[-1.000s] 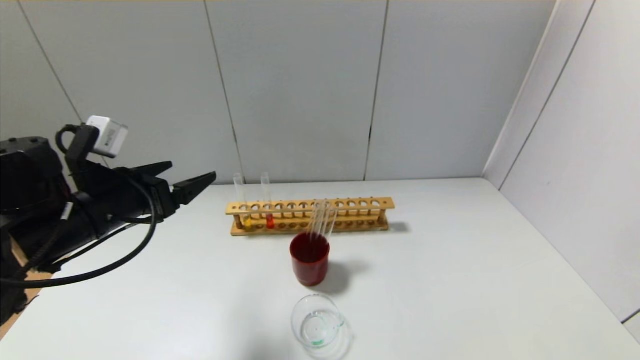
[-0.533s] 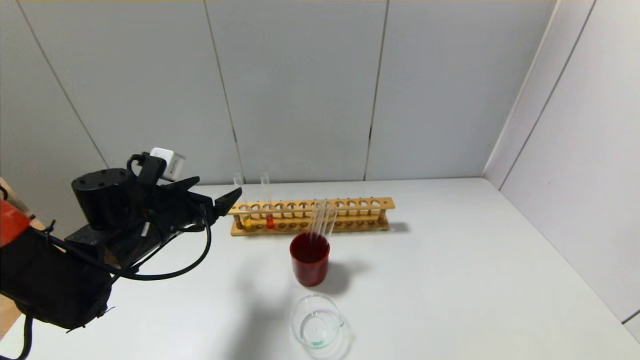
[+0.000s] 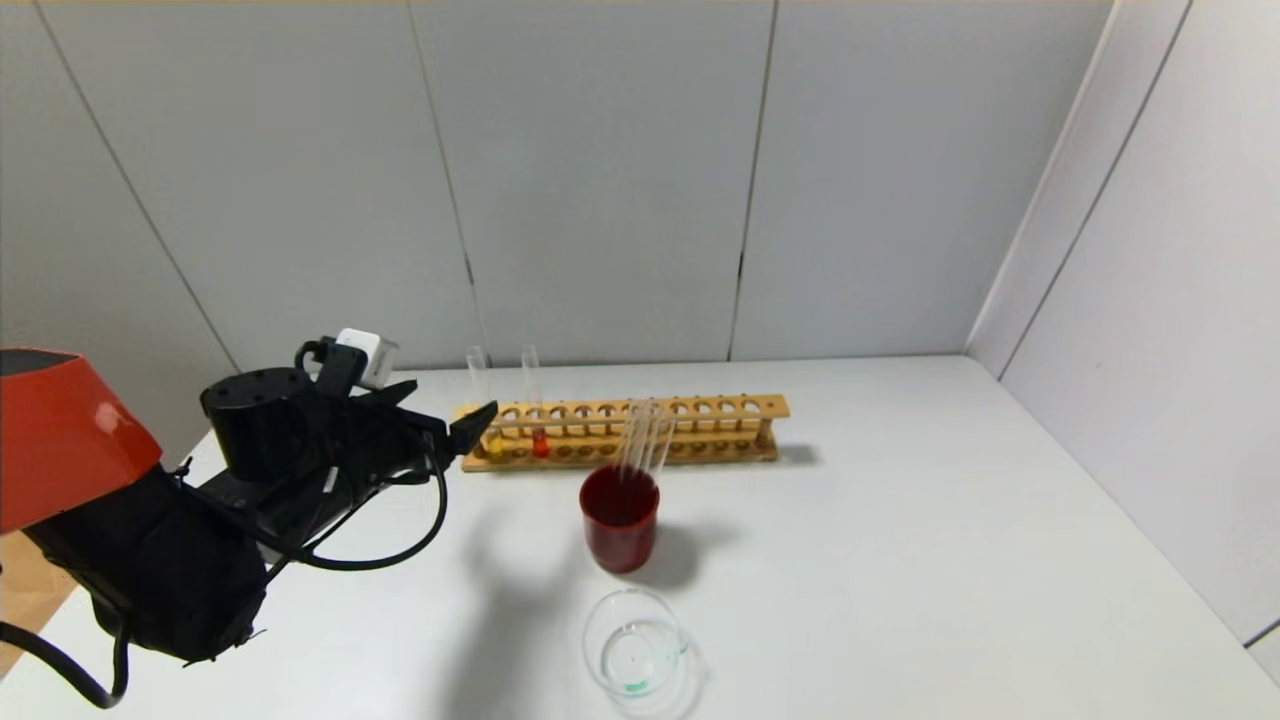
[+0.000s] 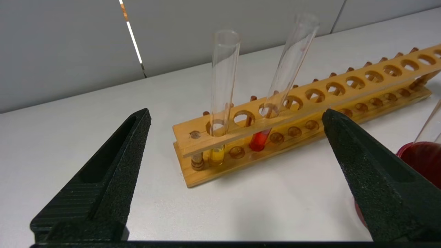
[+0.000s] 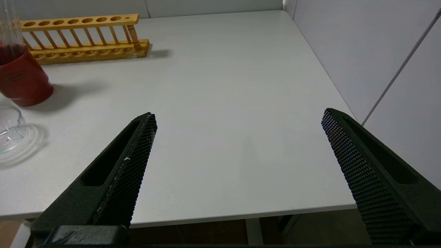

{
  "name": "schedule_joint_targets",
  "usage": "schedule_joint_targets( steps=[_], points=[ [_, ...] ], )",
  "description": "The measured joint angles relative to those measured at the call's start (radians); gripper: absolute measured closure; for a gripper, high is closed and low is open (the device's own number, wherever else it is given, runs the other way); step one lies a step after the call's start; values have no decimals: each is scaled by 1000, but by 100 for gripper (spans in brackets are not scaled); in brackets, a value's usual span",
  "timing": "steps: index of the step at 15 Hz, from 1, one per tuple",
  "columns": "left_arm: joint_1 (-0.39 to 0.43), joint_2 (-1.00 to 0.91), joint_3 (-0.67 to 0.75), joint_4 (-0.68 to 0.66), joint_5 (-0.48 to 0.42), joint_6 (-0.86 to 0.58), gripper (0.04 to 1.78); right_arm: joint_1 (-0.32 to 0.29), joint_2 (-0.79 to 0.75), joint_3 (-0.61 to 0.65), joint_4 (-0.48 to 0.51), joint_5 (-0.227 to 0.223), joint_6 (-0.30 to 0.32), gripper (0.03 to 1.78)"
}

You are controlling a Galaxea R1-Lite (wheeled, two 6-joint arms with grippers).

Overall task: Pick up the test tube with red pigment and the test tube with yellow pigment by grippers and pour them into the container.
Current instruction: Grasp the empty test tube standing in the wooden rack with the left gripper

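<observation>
- The left gripper point(image 4: 236, 117) has its fingers point(image 4: 113, 162) spread wide and holds nothing; they hang well above the worktop point(image 3: 900, 520), touching nothing.
- Straight ahead of the gap between the fingers stands the wooden rack point(image 4: 310, 103), its near end closest.
- The test tube with yellow pigment point(image 4: 222, 93) stands upright in the rack, ahead of the gap.
- The test tube with red pigment point(image 4: 282, 79) leans slightly, two holes along (an empty hole sits between).
- The container point(image 3: 637, 652), clear glass, sits well apart from these fingers, beyond the red cup point(image 3: 620, 520).
- The right gripper point(image 5: 237, 117) is also wide open and empty, over the worktop's edge.
</observation>
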Motion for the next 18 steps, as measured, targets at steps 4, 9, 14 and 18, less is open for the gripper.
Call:
schedule_joint_targets(
  steps=[4, 9, 14, 18],
  points=[
    [0, 60, -39, -27, 5, -1, 7, 0, 0, 0, 0, 0, 0, 6],
    [0, 124, -98, -25, 21, -6, 7, 0, 0, 0, -1, 0, 0, 6],
    [-6, 160, -143, -20, 22, -8, 7, -1, 0, 3, 0, 0, 0, 6],
    [-6, 179, -174, -9, 25, -8, 7, 0, 0, 0, 0, 0, 0, 6]
  ],
)
